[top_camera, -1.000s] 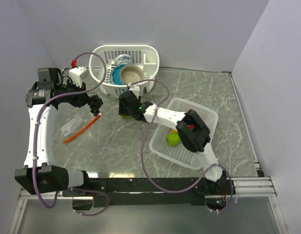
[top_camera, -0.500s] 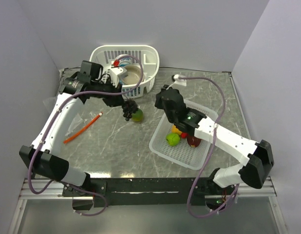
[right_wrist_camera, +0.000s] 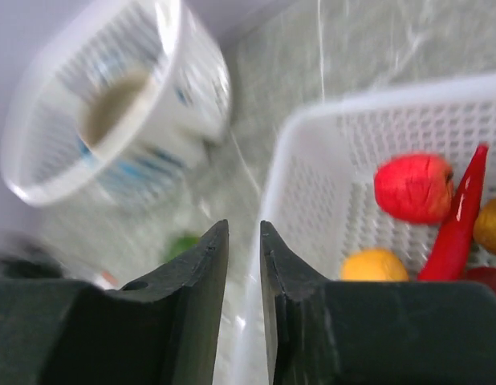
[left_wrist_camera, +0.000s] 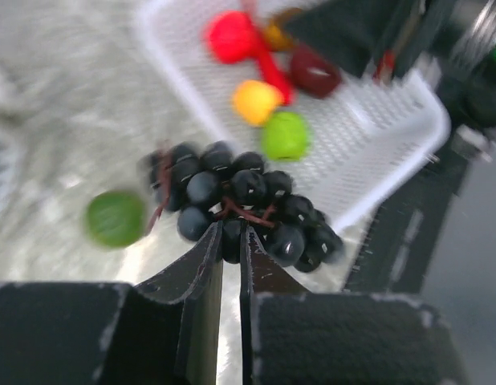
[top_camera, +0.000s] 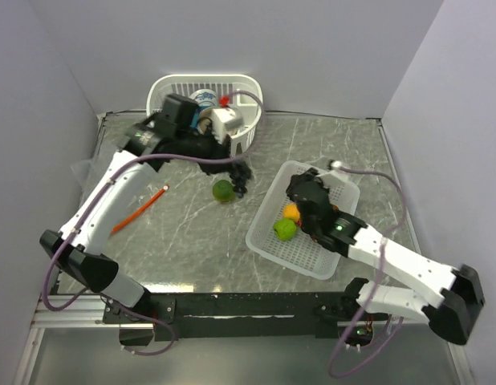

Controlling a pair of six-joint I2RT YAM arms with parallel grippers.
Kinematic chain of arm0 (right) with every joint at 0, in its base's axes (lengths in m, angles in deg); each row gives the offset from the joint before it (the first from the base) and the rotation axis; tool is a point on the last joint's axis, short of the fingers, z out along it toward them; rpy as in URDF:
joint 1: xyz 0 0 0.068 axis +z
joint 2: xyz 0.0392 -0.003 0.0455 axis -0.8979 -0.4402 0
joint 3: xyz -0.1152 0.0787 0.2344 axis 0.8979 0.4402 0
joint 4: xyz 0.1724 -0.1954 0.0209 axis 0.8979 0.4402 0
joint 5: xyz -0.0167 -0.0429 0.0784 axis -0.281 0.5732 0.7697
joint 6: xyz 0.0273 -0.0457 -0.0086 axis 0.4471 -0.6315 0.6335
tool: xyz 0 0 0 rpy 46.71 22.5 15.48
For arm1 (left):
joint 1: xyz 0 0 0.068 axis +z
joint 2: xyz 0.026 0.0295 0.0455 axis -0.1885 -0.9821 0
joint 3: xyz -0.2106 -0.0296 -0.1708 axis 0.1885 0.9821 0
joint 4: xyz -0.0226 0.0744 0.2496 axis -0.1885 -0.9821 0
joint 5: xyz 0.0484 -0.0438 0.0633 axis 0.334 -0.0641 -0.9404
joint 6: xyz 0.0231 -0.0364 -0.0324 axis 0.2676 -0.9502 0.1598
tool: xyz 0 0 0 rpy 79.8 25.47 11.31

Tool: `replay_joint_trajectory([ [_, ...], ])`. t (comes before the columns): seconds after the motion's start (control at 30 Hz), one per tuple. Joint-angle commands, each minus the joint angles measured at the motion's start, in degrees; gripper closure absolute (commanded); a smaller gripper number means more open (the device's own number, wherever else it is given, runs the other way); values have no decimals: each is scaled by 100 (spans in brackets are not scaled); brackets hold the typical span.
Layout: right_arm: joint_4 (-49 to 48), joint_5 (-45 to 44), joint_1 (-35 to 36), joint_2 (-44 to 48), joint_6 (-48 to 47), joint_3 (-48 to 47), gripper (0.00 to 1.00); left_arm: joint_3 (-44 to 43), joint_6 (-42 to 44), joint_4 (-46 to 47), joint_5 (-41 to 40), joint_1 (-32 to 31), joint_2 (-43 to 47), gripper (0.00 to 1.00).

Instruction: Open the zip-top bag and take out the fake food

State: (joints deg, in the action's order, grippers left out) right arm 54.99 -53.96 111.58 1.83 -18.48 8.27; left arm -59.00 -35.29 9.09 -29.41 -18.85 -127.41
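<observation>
The left gripper (left_wrist_camera: 231, 229) pinches one bunch of dark grapes (left_wrist_camera: 240, 192) over the table (top_camera: 192, 233), between one loose green lime (top_camera: 223, 191) and the flat basket (top_camera: 300, 253), one of two white mesh baskets. That basket holds six pieces: one red fruit (left_wrist_camera: 231, 36), one red chili (left_wrist_camera: 274, 74), one dark red apple (left_wrist_camera: 315, 70), one yellow-orange fruit (left_wrist_camera: 256, 101), a second lime (left_wrist_camera: 285, 135) and one half-hidden orange-brown piece (left_wrist_camera: 278, 34). The right gripper (right_wrist_camera: 244, 228) hovers over its rim, jaws a narrow slit apart with nothing between, while the one zip-top bag (top_camera: 144, 207) lies flat at the table's left, well apart from both
</observation>
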Motion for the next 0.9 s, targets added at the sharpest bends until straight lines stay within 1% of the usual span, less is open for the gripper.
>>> replay_joint_trajectory([
  [0.0, 273, -1402, -103, 603, 799, -106, 65, -177, -108, 147, -170, -770, -361, 99],
  [0.07, 816, -1465, -234, 709, 1097, -247, 62, -159, -55, 147, -153, -1026, -623, 99],
  [0.1, 924, -1483, -270, 770, 1160, -264, 61, -133, -46, 174, -179, -1097, -712, 96],
  [0.13, 942, -1457, -305, 936, 1160, -195, 60, -54, -20, 217, -214, -1167, -791, 92],
  [0.17, 821, -1413, -332, 1034, 1056, -142, 59, -1, -11, 331, -284, -1229, -957, 80],
  [0.2, 750, -1378, -375, 1130, 1020, -81, 58, 60, 7, 410, -372, -1299, -1046, 62],
  [0.23, 697, -1325, -393, 1297, 993, 24, 57, 130, 24, 437, -538, -1309, -1125, 4],
  [0.27, 523, -1281, -411, 1377, 828, 69, 56, 157, 42, 481, -627, -1309, -1265, 1],
  [0.3, 469, -1263, -437, 1430, 757, 95, 53, 166, 60, 586, -706, -1300, -1301, 3],
  [0.33, 451, -1263, -437, 1474, 721, 87, 52, 218, 68, 648, -846, -1300, -1319, 3],
  [0.43, 485, -1245, -481, 1413, 589, 17, 48, 350, 86, 903, -865, -1300, -1197, 3],
  [0.47, 460, -1211, -499, 1386, 554, 8, 45, 394, 60, 956, -935, -1300, -1092, 3],
  [0.5, 442, -1193, -507, 1360, 519, 8, 40, 438, 51, 982, -1014, -1300, -1056, 3],
  [0.57, 459, -1175, -543, 1272, 571, -10, 38, 622, 77, 1079, -1416, -1248, -881, 3],
  [0.6, 442, -1132, -551, 1254, 563, -1, 35, 754, 43, 1201, -1445, -1012, -793, 3],
  [0.63, 398, -1122, -560, 1193, 536, 16, 34, 1138, -1, 1489, -1454, -836, -705, 3],
  [0.67, 398, -1122, -586, 1158, 536, 25, 33, 1351, -37, 1640, -1480, -643, -574, 3],
  [0.7, 406, -1088, -604, 1132, 536, 25, 33, 1553, -63, 1746, -1506, -249, -546, 3],
  [0.73, 424, -1061, -613, 1053, 562, 25, 33, 1973, -46, 1860, -1559, -63, -537, 3],
  [0.8, 416, -982, -648, 991, 606, 34, 33, 2388, 42, 2282, -1760, 315, -598, 3],
  [0.83, 398, -903, -666, 938, 598, 43, 32, 2686, 51, 2431, -1848, 387, -651, 3],
  [0.87, 337, -868, -657, 921, 554, 43, 32, 2776, 51, 2650, -1945, 440, -799, 3],
])
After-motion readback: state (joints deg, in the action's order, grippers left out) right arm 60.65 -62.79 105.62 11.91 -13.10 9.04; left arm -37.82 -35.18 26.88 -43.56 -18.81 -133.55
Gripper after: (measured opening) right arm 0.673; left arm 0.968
